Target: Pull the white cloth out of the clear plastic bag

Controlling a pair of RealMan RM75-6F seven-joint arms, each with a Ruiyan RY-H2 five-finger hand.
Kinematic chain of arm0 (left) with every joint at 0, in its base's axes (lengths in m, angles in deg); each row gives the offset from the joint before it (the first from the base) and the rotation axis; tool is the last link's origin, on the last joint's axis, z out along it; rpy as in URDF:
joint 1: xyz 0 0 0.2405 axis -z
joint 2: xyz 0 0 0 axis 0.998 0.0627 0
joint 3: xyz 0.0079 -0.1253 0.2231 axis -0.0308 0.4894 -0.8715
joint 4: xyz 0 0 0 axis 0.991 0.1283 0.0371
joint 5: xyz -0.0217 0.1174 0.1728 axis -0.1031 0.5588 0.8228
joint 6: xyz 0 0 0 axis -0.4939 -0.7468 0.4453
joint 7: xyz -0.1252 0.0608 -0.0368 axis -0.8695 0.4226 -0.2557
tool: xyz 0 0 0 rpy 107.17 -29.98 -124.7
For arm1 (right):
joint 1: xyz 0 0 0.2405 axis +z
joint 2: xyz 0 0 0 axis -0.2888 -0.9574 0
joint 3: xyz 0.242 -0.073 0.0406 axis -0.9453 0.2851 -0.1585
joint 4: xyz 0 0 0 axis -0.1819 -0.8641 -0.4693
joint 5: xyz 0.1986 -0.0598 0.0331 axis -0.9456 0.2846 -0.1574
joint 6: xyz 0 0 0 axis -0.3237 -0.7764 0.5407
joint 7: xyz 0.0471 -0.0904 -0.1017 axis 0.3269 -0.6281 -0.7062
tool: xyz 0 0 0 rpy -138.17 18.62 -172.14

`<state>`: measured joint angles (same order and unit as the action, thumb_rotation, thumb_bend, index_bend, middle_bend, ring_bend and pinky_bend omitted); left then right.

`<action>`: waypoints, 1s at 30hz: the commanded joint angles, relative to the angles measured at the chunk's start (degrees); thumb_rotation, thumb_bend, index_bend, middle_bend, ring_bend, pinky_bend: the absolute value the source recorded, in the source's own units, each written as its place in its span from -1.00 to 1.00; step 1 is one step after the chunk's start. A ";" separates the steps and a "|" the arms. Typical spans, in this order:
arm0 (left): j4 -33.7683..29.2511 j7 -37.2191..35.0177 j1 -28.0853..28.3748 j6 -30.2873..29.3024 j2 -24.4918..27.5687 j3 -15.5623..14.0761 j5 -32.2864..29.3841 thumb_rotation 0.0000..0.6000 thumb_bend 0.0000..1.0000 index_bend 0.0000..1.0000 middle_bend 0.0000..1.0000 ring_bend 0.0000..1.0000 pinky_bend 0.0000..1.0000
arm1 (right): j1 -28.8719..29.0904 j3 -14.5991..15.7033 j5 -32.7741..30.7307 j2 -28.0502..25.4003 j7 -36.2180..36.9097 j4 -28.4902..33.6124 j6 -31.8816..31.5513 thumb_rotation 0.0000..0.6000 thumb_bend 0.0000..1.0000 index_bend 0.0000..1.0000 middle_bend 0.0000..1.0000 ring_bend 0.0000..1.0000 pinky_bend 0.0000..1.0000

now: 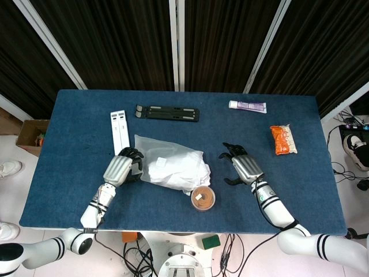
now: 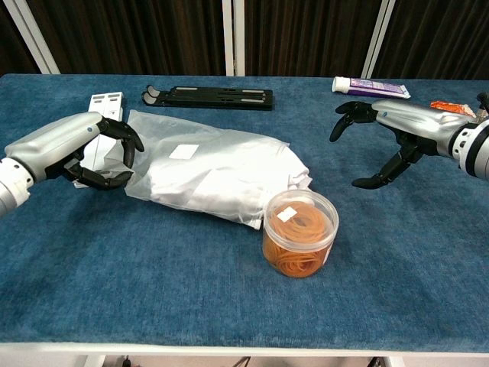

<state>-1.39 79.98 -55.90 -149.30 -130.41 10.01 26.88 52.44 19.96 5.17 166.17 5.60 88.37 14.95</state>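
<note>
The left hand [image 2: 88, 153] curls its fingers around the closed end of the clear plastic bag [image 2: 214, 176], gripping it. The right hand [image 2: 386, 138] hovers beside it, fingers spread wide, holding nothing.

Both views are bright and evenly lit, seemingly from overhead, with soft, short shadows. The clear plastic bag [image 2: 206, 172] shows mild sheen, no harsh glare. Focus is sharp; the counter [image 1: 75, 150] edges bow slightly in the head view.

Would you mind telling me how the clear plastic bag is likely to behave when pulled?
The clear plastic bag looks thin and wrinkled, so probably floppy and light. Its glossy film may slip. The left hand is at its closed end, which should anchor it.
</note>
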 commanded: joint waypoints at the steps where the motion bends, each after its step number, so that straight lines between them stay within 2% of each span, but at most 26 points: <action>1: 0.17 -0.07 0.05 0.24 -0.07 -0.06 -0.06 1.00 -0.04 0.21 -0.40 -0.63 -0.67 | -0.48 -0.11 0.52 -0.78 0.61 0.87 -0.92 1.00 -0.64 -0.41 -0.93 -1.00 -1.00; 9: 0.52 0.09 -0.13 0.21 -0.50 -0.21 -0.17 1.00 -0.04 0.21 -0.40 -0.63 -0.67 | -0.88 0.29 1.38 -1.96 0.70 2.43 -1.63 1.00 -0.64 -0.41 -0.93 -1.00 -1.00; 17: 0.06 0.74 -0.27 0.19 -0.27 -0.21 -0.31 1.00 -0.04 0.21 -0.40 -0.63 -0.67 | -0.21 0.70 0.26 -0.32 -0.42 1.20 -0.45 1.00 -0.64 -0.39 -0.93 -1.00 -1.00; 24: -0.09 1.37 -0.47 0.97 -0.55 -0.27 -1.15 1.00 -0.04 0.21 -0.41 -0.63 -0.68 | 1.89 1.04 -0.76 5.77 -2.05 -3.81 1.93 1.00 -0.64 -0.39 -0.94 -1.00 -1.00; 30: -0.57 1.93 -0.81 1.29 -0.20 -0.26 -1.78 1.00 -0.04 0.21 -0.42 -0.65 -0.68 | 2.71 1.01 1.45 11.32 -0.58 -8.70 1.31 1.00 -0.64 -0.38 -0.93 -1.00 -1.00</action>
<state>-1.93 81.88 -56.69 -148.02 -130.64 9.75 25.12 54.82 20.95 5.70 176.25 4.31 80.80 16.56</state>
